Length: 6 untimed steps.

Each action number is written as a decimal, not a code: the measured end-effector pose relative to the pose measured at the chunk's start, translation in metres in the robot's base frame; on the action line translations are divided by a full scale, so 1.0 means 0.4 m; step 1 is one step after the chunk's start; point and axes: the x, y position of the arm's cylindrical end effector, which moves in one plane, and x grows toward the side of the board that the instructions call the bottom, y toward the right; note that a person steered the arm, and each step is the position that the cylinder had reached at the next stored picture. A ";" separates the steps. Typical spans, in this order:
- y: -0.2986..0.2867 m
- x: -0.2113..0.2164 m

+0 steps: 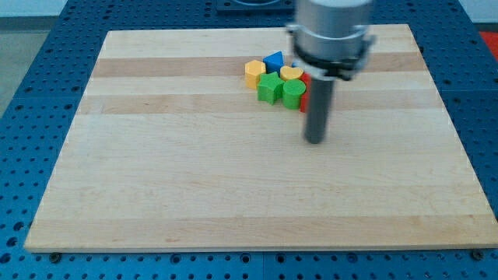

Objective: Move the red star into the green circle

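Camera view: unmarked blocks, no writing.

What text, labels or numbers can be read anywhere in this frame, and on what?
None. No readable text, label, brand, number or sign on the wooden board, the blue pegboard table, the arm's grey housing or the blocks: yellow block, blue block, green star, green circle, yellow heart, red star. My tip is unmarked.

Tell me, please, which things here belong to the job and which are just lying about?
Job: red block, mostly hidden behind the rod; green circle; my tip, below the cluster.
Lying about: green block, yellow block, blue block, yellow heart.
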 end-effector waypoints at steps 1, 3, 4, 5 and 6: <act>0.175 -0.005; 0.217 -0.175; 0.089 -0.181; -0.073 -0.176; -0.191 -0.125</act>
